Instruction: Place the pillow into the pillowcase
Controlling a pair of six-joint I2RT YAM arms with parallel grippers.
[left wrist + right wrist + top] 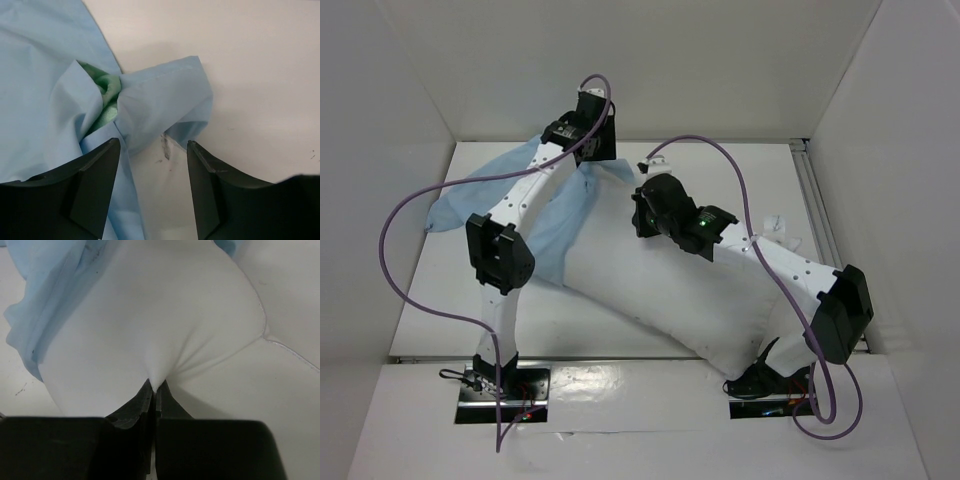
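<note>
Barely begun, the pillow [150,325] sits mostly outside the pillowcase [40,75], the right claw [156,387] pinching pillow fabric and the left claw [152,145] open over the bunched hem.

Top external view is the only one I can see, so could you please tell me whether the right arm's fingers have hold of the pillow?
Observer: Yes. The right wrist view shows the right fingers shut on a pinch of the pillow, with creases fanning out from the tips.
Operator: Thank you. Are the left arm's fingers gripping the pillowcase as well?
Observer: No. In the left wrist view the left fingers stand open at a bunched fold of the pillowcase, with nothing clamped between them.
</note>
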